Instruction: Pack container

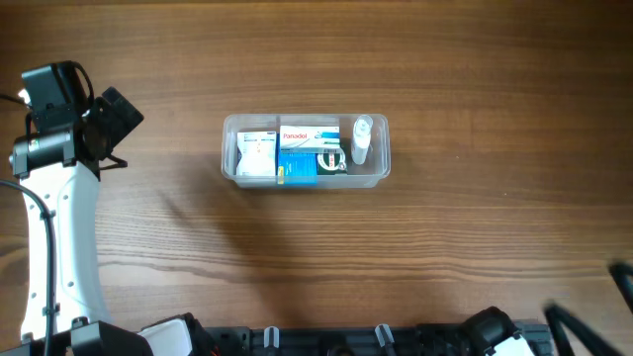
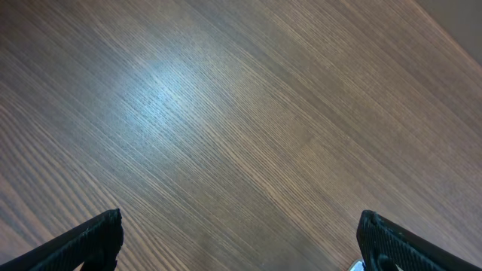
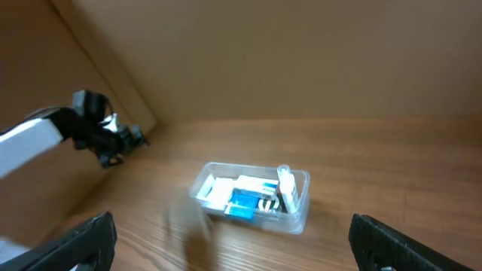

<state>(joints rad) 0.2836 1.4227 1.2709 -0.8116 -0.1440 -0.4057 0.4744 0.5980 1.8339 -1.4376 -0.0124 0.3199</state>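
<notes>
The container [image 1: 382, 168], a clear rectangular tub, stands at the middle of the table in the overhead view. Inside it lie a white box [image 1: 256, 154], a Panadol box [image 1: 309, 135], a blue box [image 1: 297, 167] and a small clear bottle [image 1: 361, 140]. My left gripper [image 2: 241, 242] is open over bare wood, far left of the tub, with nothing between its fingers [image 2: 90, 239]. My right gripper [image 3: 233, 245] is open and empty. It is held back from the container [image 3: 300, 217], which sits ahead of it and apart from it.
The left arm [image 1: 59, 227] runs up the table's left side, and its head [image 1: 109, 117] points towards the tub. A dark part of the right arm [image 1: 621, 279] shows at the lower right edge. A brown wall [image 3: 301, 53] rises behind the table.
</notes>
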